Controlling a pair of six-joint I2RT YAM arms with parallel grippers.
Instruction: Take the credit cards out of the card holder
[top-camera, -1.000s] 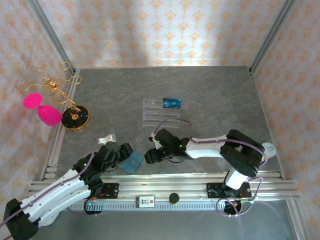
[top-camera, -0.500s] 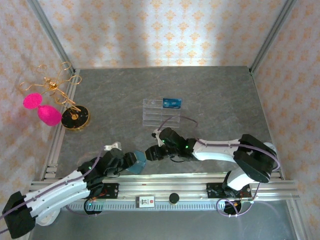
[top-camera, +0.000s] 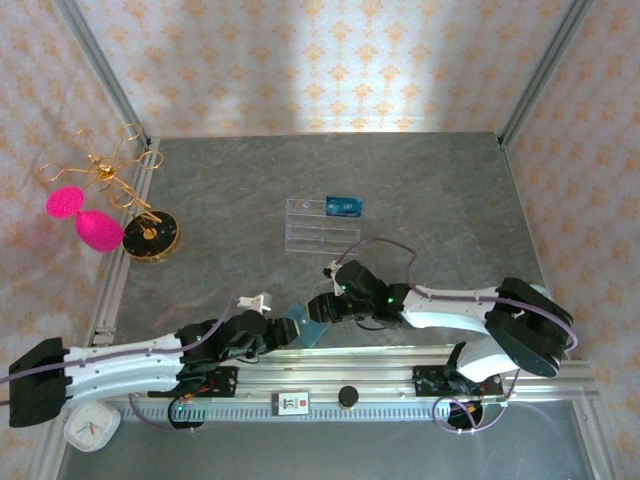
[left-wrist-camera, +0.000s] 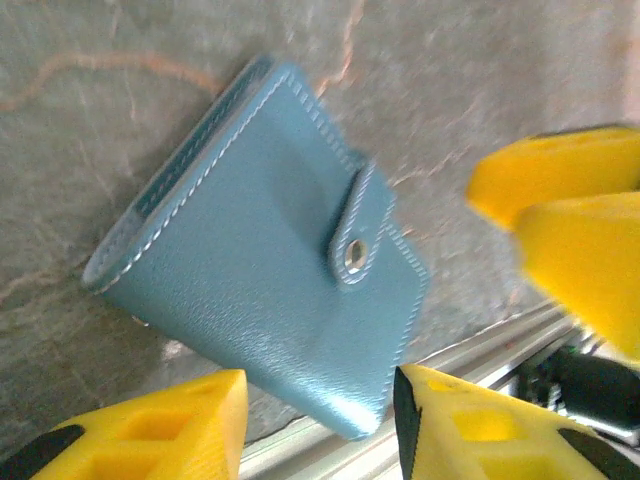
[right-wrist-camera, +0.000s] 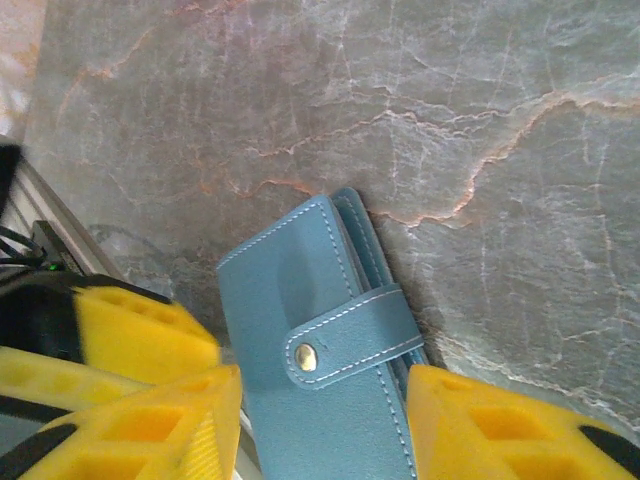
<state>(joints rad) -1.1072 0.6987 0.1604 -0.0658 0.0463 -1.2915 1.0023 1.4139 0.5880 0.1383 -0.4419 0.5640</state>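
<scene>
1. The holder (left-wrist-camera: 260, 250) is lying flat on the counter (right-wrist-camera: 450, 120) at the rail (top-camera: 400, 360), with its strap (right-wrist-camera: 350, 335) snapped shut. It is probably waiting to be pinned and unsnapped.
2. The left end effector (left-wrist-camera: 318, 390) is straddling the corner nearest the rail, fingers partly apart. I cannot tell whether it is gripping.
3. The right end effector (right-wrist-camera: 325, 390) is flanking the long edges, fingers partly apart. Whether it is gripping is likewise unclear.

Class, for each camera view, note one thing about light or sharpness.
Top external: a bright patch washes the back wall, sides dimmer. Left wrist: card holder sharp, right gripper's fingers smeared. Right wrist: card holder crisp, table veins clear.
</scene>
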